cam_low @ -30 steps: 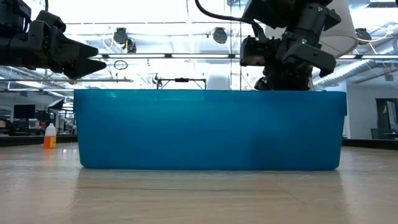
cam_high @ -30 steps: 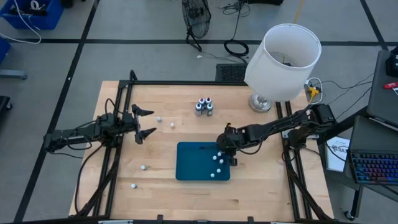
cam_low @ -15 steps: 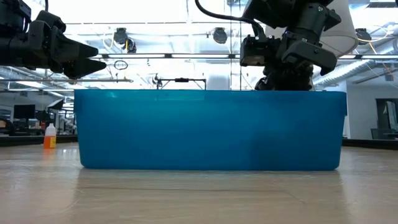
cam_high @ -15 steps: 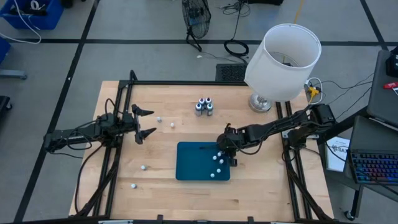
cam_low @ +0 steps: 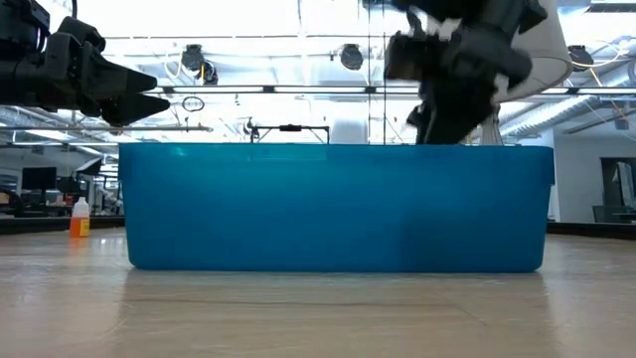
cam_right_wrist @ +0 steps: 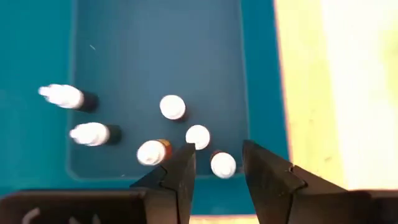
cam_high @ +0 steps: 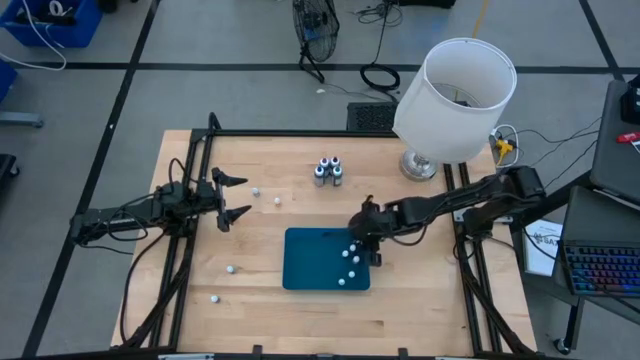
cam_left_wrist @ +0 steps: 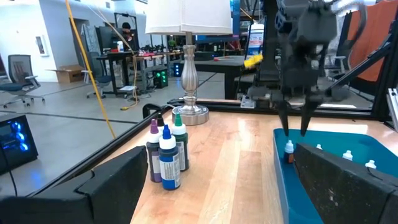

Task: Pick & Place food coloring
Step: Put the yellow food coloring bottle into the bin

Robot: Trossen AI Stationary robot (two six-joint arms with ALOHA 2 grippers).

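Right hand (cam_right_wrist: pixel 216 163) released — above teal tray (cam_high: pixel 305 270) corner, left hand (cam_high: pixel 232 197) spread, idle

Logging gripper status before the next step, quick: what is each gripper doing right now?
Left gripper: open, empty, beside the tray.
Right gripper: jaws apart above the tray, holding nothing.

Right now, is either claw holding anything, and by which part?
Nothing is held. The right claw stands open above the teal plastic tray, with a tiny white-capped bottle loose below its gap. The left claw hangs open and empty over bare wood.
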